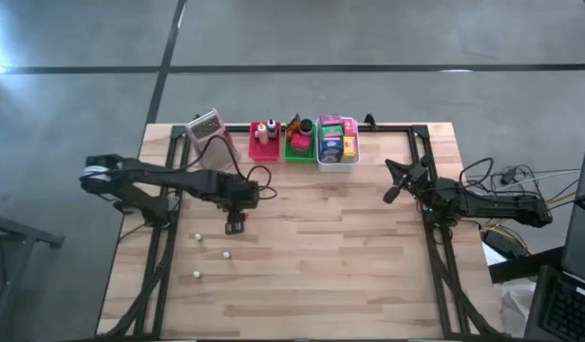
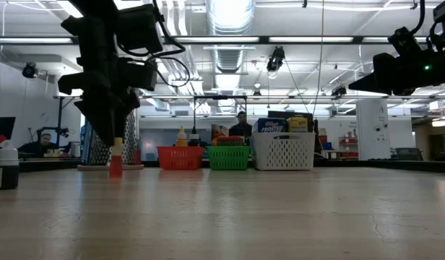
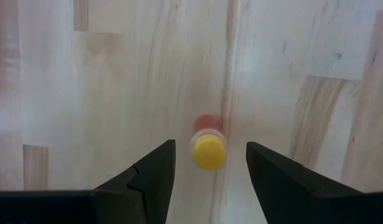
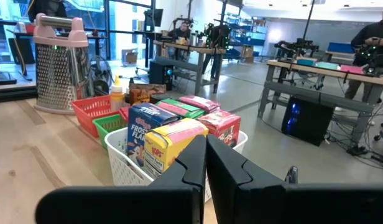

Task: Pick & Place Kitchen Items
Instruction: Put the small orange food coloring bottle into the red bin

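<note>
I have the left gripper (image 1: 235, 226) hanging over the left half of the pale wooden plank table (image 1: 349, 256), its fingers spread partway with a small red bottle with a yellow cap (image 3: 208, 149) standing upright in the gap between them. In the left wrist view neither finger touches the cap, so I judge the bottle is not gripped; in the low view the same bottle (image 2: 116, 160) stands on the wood directly under the gripper (image 2: 115, 137).

Most of the sorting looks done. At the far edge the red plastic tray (image 1: 263, 150) holds sauce bottles, the green plastic tray (image 1: 299, 152) holds dark and orange pieces, and the white basket tray (image 1: 337, 163) is packed with coloured toy boxes (image 4: 179, 134). A metal box grater with a pink top (image 1: 206, 125) stands to the left of them.

What is left, as I read it: three tiny pale items (image 1: 222, 254) scattered near the left gripper, possibly little bottles though they are too small to be sure, plus the red bottle.

The right gripper (image 1: 391, 190) waits at the right side, near the white basket, fingers pressed together and empty
</note>
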Controlling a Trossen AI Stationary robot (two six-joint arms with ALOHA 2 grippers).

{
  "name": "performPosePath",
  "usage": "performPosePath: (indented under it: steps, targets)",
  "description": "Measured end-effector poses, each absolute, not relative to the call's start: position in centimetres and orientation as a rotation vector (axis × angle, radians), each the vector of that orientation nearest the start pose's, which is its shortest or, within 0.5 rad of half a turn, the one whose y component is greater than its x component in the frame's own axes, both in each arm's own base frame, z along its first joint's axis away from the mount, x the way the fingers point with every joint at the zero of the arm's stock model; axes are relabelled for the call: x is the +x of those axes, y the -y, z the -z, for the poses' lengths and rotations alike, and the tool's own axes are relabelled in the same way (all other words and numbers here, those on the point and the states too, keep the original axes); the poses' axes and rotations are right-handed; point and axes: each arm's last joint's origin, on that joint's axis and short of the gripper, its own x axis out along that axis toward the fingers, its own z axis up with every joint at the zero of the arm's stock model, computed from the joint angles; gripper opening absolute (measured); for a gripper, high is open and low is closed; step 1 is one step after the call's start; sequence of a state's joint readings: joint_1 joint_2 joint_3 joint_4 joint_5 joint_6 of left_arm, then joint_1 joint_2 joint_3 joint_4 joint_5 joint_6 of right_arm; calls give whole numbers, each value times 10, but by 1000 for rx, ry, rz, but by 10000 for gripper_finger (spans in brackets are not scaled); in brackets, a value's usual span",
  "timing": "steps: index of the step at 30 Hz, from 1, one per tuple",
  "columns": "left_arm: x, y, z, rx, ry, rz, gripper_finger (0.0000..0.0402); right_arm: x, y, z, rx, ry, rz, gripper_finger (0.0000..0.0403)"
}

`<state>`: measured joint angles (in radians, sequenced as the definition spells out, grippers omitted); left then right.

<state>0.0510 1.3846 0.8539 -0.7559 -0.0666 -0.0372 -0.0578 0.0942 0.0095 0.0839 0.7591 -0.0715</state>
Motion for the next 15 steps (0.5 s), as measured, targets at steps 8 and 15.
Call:
performPosePath:
  steps: [8,15]
  targets:
    - [242,-16,-194,-13,-1297,-124,202,94,25,-167,-68,-30,816,8]
    - [244,-17,-192,-10,-1295,-122,193,94,25,-167,-68,-30,816,8]
